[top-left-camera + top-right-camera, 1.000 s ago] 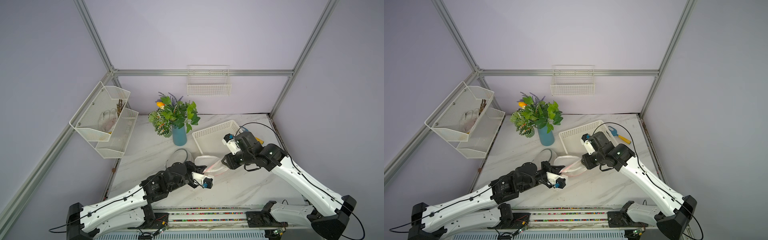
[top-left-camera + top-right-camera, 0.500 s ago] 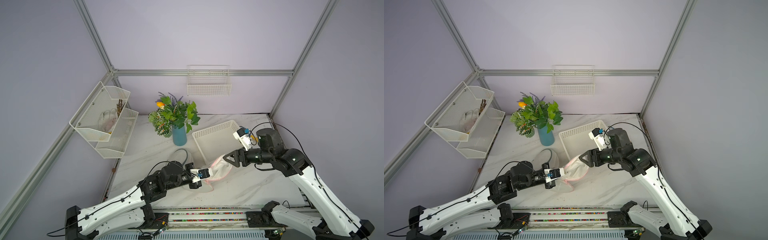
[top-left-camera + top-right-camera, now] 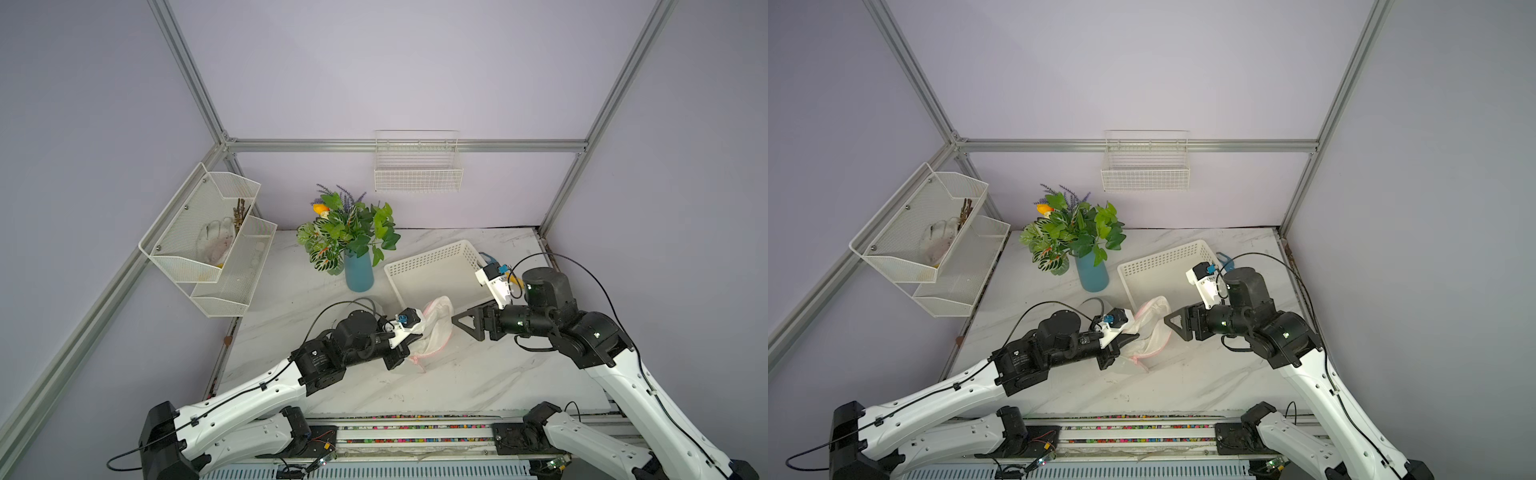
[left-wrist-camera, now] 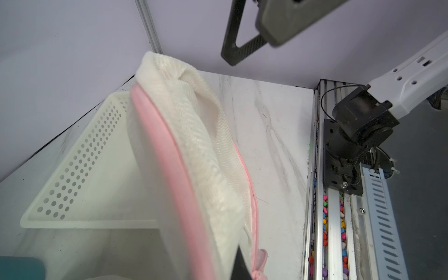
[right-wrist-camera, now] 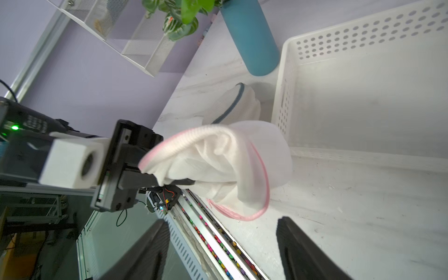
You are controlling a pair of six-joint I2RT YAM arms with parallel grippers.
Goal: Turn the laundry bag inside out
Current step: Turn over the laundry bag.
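Holding the laundry bag [image 3: 437, 328] up over the table [image 3: 457, 376], the left gripper [image 3: 409, 340] is closed on its mesh; the right gripper [image 3: 462, 324], just beside, open and empty, should reach deep inside before pinching, clear of the white basket [image 3: 432, 270] behind

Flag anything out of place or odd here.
The basket sits askew to the table edges. A blue-trimmed bag lies crumpled by the vase, near the basket's corner. The pink-trimmed bag hangs bunched from the left claw, its cord dangling above the table.
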